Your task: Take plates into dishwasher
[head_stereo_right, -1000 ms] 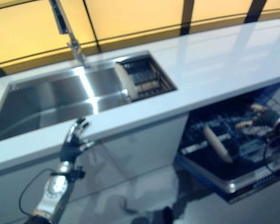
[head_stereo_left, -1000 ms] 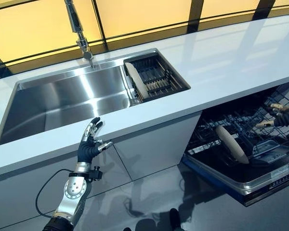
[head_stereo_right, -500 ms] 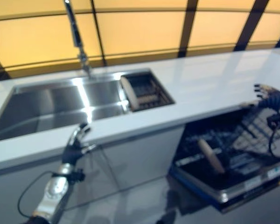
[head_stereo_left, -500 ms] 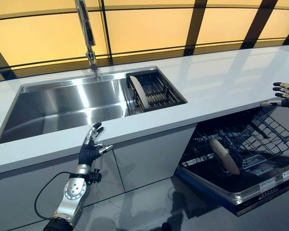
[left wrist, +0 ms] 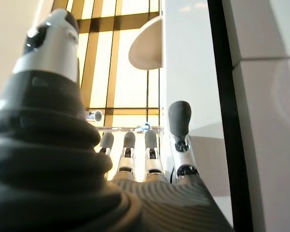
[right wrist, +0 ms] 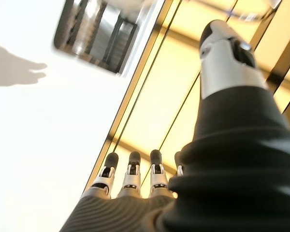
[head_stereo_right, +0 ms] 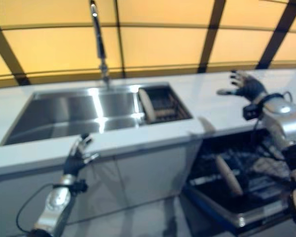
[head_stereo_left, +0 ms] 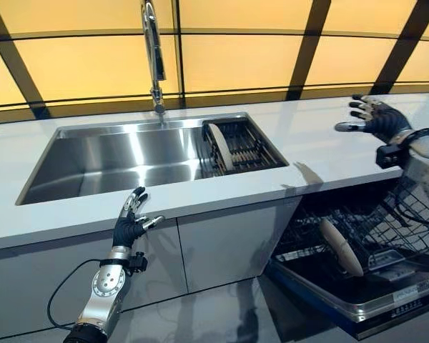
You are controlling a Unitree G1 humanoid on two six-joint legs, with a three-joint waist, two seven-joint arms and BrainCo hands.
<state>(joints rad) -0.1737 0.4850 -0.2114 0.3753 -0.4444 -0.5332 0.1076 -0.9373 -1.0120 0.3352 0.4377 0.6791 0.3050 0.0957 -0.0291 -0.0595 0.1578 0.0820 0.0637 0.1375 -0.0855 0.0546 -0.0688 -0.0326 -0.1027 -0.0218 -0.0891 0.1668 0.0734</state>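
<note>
The right hand (head_stereo_left: 375, 118) hangs above the right end of the white counter (head_stereo_left: 322, 146), fingers spread and empty. The left hand (head_stereo_left: 131, 223) is raised before the counter's front edge, below the steel sink (head_stereo_left: 114, 153), fingers straight and relaxed, holding nothing. One plate (head_stereo_left: 220, 137) stands on edge in the drain rack (head_stereo_left: 247, 143) set in the sink's right end, to the right of the tap (head_stereo_left: 154, 53). A second plate (head_stereo_left: 341, 246) stands tilted in the lower rack (head_stereo_left: 386, 232) of the open dishwasher (head_stereo_left: 357, 304), beneath the counter's right part.
</note>
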